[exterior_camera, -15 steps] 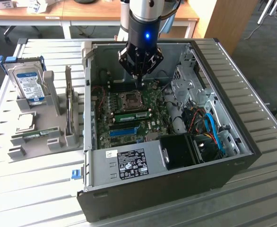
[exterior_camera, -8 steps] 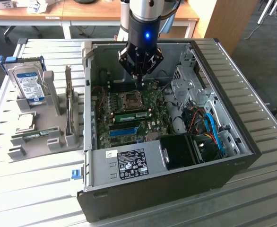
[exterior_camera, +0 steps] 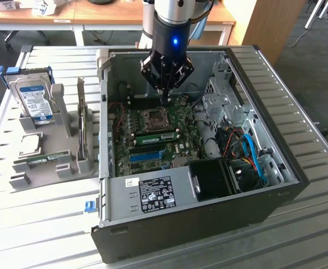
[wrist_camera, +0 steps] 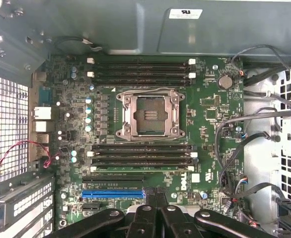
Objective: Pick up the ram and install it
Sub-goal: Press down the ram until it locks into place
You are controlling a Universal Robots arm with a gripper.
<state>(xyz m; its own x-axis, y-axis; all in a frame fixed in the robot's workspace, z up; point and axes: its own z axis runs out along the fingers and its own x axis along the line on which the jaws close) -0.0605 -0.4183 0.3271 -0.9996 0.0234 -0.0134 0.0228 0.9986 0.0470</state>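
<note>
Slatted metal surface (exterior_camera: 298, 112) carried an open computer case (exterior_camera: 209, 224), hand (exterior_camera: 165, 100) closed and empty above the motherboard (wrist_camera: 210, 119) — ram (exterior_camera: 155, 136) seated in a slot beside the CPU socket (wrist_camera: 148, 115).

A glossy black cylindrical wrist lit by a small blue lamp is seen above the gripper (exterior_camera: 166, 98), whose black angular linkages are fastened with silver screws.
</note>
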